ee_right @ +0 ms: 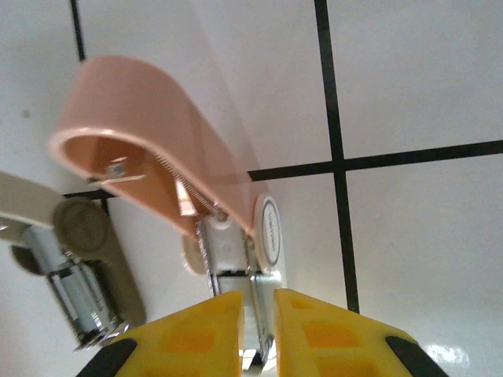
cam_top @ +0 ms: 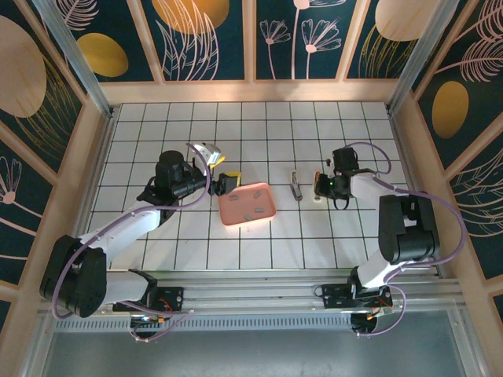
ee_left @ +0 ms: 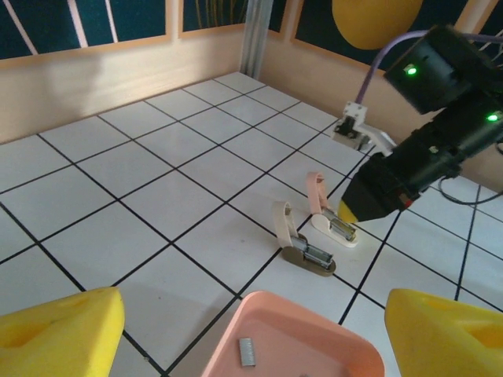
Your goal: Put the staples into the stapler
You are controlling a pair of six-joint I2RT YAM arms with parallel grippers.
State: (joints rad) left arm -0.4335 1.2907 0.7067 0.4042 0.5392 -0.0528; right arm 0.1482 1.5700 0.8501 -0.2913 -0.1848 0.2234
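Two staplers open, 3 o'clock of pink tray point(cam_top: 234, 203). Right gripper point(ee_right: 258, 330) narrow, just above stapler point(ee_right: 228, 251) magazine; second stapler point(ee_left: 308, 255) beside. Left gripper point(cam_top: 229, 183) wide, empty, tray's 10 o'clock. Staples point(ee_left: 247, 351) in tray; next likely: fine pinch on one strip

My right fingers point(ee_right: 189, 334) and left fingers point(ee_left: 63, 330) are yellow. Between the right pair sits a stapler point(ee_right: 149, 133) with a pink lid, white base and silver channel. Beside it is a second stapler point(ee_right: 118, 275), cream over olive-brown. Between my left fingers is a pink tray point(ee_left: 314, 345) with grey staples point(ee_left: 247, 352). The white surface point(ee_left: 157, 196) is gridded black.
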